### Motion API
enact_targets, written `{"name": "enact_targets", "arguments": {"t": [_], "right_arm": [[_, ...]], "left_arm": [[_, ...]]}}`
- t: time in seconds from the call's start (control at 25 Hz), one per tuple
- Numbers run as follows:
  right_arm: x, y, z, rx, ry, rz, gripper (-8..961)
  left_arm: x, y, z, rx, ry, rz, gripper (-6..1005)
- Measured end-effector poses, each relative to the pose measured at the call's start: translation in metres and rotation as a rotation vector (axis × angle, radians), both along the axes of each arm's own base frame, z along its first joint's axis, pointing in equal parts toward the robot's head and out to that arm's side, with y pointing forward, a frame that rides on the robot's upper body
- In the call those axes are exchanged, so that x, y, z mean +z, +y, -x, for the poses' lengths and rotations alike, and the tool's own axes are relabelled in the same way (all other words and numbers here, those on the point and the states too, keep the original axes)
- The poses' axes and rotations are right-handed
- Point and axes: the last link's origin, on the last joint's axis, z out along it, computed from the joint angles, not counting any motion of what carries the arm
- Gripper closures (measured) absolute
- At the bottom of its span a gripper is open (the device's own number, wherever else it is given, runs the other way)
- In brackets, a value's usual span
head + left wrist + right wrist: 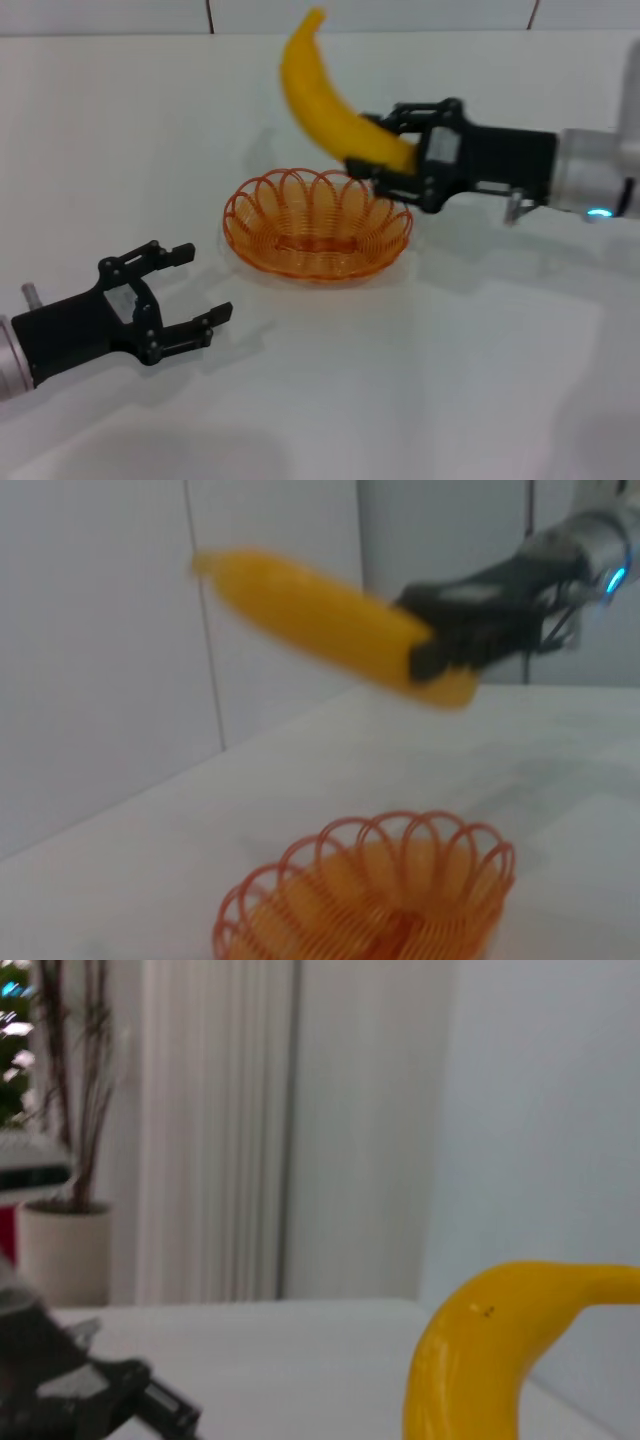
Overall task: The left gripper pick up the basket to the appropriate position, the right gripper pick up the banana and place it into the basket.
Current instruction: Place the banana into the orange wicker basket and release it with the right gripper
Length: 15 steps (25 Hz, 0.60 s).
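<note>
The orange wire basket (236, 218) stands on the white table, in the middle of the head view. My right gripper (388, 160) is shut on the lower end of the yellow banana (322, 100) and holds it in the air just above the basket's far right rim, its tip pointing up and away. My left gripper (204, 284) is open and empty, low over the table to the near left of the basket, apart from it. The left wrist view shows the basket (330, 848) below, and the banana (310, 610) in the right gripper (428, 652) above it. The right wrist view shows the banana (480, 1350).
The white table (450, 380) stretches around the basket. A white wall (120, 15) runs along its far edge. A potted plant (60, 1250) stands far off in the right wrist view.
</note>
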Motion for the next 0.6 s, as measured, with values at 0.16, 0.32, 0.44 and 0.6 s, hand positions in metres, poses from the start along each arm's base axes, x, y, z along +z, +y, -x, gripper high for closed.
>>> {"name": "enact_targets", "arguments": {"t": [0.16,0.32,0.44,0.6], "right_arm": [[-0.017,0.008,0.006,-0.004,-0.063,0.025,438],[-0.033,0.009,0.011,0.0,-0.103,0.069,433],[-0.041,0.006,0.013,0.016,-0.135,0.099,429],[-0.043,0.005,0.011,0.005,-0.139,0.105,424]], "left_arm": [[0.0,0.004,-0.007,-0.025,-0.016,0.008,167],[-0.004,0.006,-0.009,-0.025,-0.022,0.023,167],[-0.004,0.005,-0.011,-0.03,-0.031,0.032,168],[-0.003,0.003,-0.012,-0.039,-0.041,0.037,168]]}}
